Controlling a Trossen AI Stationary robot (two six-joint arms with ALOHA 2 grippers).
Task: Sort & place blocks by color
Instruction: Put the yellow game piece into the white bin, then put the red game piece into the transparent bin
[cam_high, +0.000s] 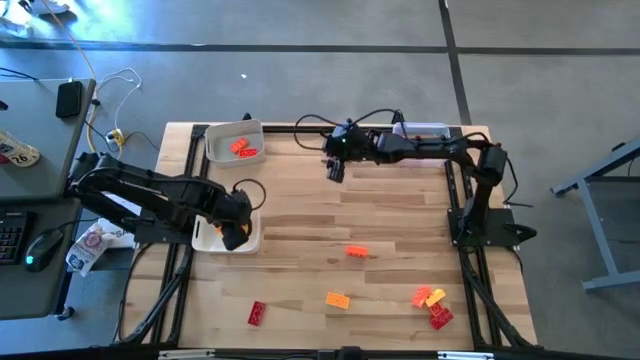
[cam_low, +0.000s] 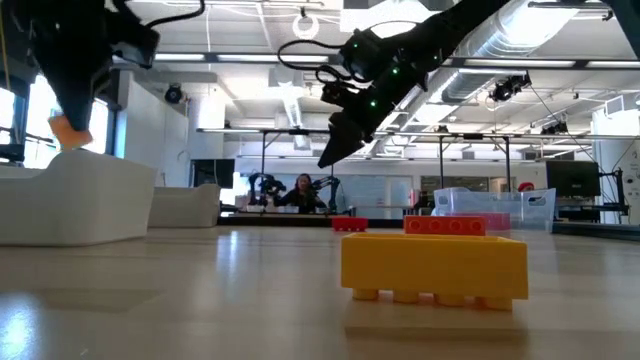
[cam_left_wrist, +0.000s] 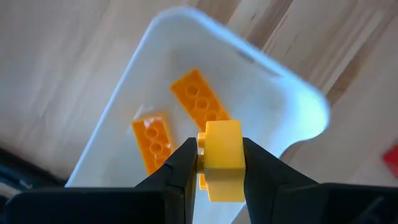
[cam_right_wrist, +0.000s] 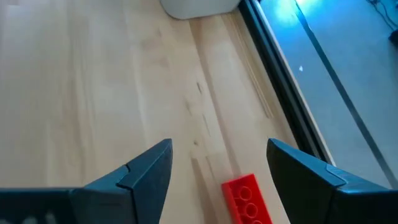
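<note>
My left gripper (cam_high: 236, 234) points down over the near white tray (cam_high: 205, 240) and is shut on a yellow block (cam_left_wrist: 222, 159). Two orange blocks (cam_left_wrist: 198, 99) (cam_left_wrist: 152, 140) lie flat on that tray's floor. My right gripper (cam_high: 335, 170) hangs open above the table's far middle, and a red block (cam_right_wrist: 247, 198) lies on the wood just ahead of its fingers. The far white tray (cam_high: 222, 135) holds red and orange blocks (cam_high: 243, 148). Loose blocks lie on the table: orange ones (cam_high: 356, 252) (cam_high: 338, 299), a red one (cam_high: 257, 313) and a mixed cluster (cam_high: 432, 303). My left gripper pinches the yellow block between its two fingers (cam_left_wrist: 180, 165), which press on two opposite faces (cam_left_wrist: 206, 155). The fingers come from above, pointing down. The block is lifted clear and hangs over the near tray's inside.
A clear bin (cam_low: 492, 207) stands on the table's far right. Black frame rails (cam_high: 455, 190) run along the table's sides. Cables and desk clutter (cam_high: 70, 100) lie off the left edge. A seated person (cam_low: 300, 192) shows far behind the table. Bare wood (cam_high: 400, 215) lies mid-table.
</note>
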